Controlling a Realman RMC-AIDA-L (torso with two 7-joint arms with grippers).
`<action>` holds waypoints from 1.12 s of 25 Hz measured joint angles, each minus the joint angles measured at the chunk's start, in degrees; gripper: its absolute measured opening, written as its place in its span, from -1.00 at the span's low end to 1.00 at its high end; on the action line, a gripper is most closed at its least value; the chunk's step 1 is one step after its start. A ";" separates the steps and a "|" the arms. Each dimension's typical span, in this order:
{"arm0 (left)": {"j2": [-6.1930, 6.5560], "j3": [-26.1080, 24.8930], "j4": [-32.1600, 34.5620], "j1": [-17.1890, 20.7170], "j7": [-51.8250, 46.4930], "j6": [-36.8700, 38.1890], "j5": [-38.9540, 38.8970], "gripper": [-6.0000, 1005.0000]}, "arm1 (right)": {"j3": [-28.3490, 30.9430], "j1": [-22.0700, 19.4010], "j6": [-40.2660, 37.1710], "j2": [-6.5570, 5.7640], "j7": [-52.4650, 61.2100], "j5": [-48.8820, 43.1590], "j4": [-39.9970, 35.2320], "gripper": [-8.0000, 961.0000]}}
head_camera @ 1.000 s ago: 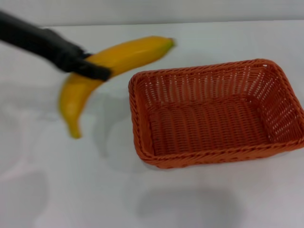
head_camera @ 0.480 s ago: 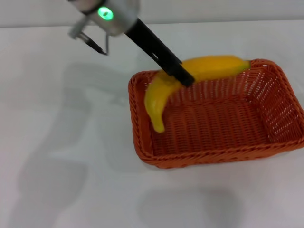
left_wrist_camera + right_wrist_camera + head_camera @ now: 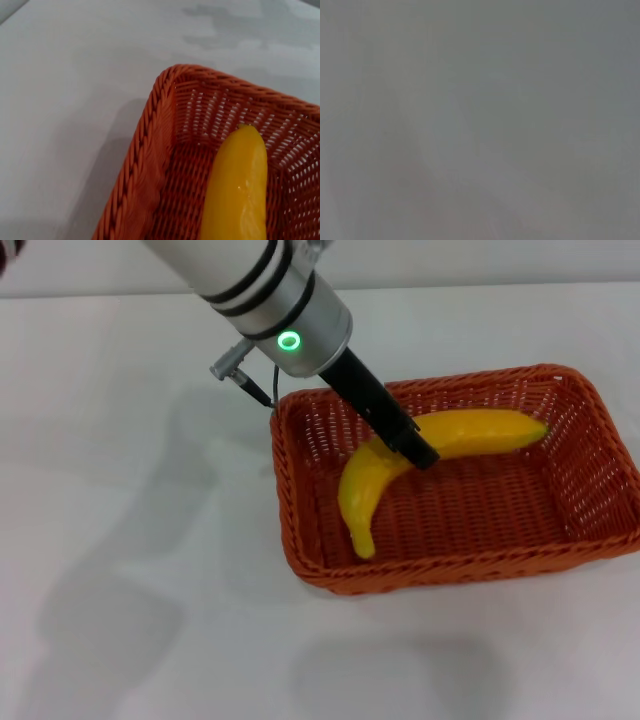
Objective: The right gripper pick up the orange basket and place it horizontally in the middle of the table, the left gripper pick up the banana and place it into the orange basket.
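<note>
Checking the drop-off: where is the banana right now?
In the head view the banana lies inside the orange basket, toward its left half, gripped mid-length by the left gripper.

White table (image 3: 120, 620) under soft, shadow-casting light.

Woven wicker orange basket (image 3: 450, 540), smooth glossy banana (image 3: 440, 445), matt white table (image 3: 130, 540).

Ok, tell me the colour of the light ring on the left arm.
Green. The light ring glows above the banana, clearest in the head view.
</note>
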 joint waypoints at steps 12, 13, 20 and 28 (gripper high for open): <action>0.15 1.02 -8.57 5.33 0.66 0.51 -1.64 0.23 | 0.50 -0.95 0.58 0.00 -0.04 0.35 0.05 0.81; 0.19 0.75 -11.79 7.14 0.67 0.22 -2.11 0.27 | 0.53 -1.13 0.64 0.00 -0.03 0.48 0.03 0.81; 0.36 -6.64 -31.17 22.73 3.06 -0.22 -6.10 0.41 | 0.60 -2.48 1.12 -0.03 -2.56 2.99 -0.10 0.81; 0.32 -18.61 -37.18 44.36 23.03 1.15 -31.13 0.40 | 0.62 -4.99 1.18 1.96 -13.53 9.94 0.42 0.81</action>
